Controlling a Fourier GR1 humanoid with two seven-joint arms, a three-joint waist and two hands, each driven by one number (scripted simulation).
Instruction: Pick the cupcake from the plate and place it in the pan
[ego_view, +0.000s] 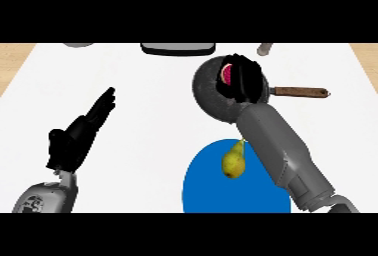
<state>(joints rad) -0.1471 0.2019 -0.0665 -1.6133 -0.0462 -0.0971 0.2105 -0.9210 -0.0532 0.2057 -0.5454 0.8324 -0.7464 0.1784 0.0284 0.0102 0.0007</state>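
Observation:
A dark grey pan (209, 97) with a brown handle (301, 92) sits at the counter's far right. My right hand (242, 80) is over the pan's inside, fingers curled round the cupcake (227, 74), of which only a pink edge shows. Nearer to me lies the blue plate (207, 190), with a yellow pear (234, 161) resting on it. My right forearm crosses the plate's right side. At the left, my left hand (77, 135) rests open above the white counter, fingers straight and pointing away.
A dark tray-like object (177, 48) lies at the counter's far edge, a grey item (78, 44) at far left and a small metal piece (265, 49) at far right. Wooden floor shows past both side edges.

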